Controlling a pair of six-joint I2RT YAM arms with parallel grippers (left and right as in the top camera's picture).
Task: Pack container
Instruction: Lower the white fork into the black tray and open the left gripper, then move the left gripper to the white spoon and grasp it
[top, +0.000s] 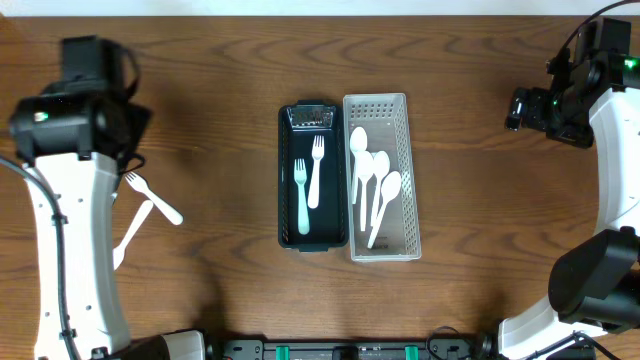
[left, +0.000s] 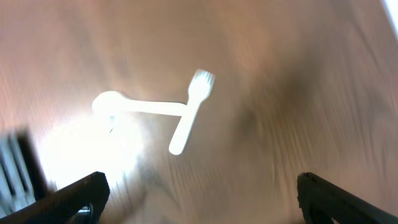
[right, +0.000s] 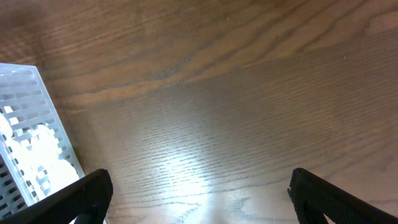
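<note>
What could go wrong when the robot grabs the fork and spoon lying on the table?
The fork and spoon lie crossed and touching, so the open left pincer might pinch both, or knock one away. Mixed up, a piece could land in the wrong box: forks sit in the black tray, spoons in the white basket.

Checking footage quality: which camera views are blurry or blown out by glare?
Left wrist view: motion-blurred, glare washing out the table beside the spoon crossing the fork. Right wrist view: sharp, soft sheen on the table. Overhead view: sharp, evenly lit.
</note>
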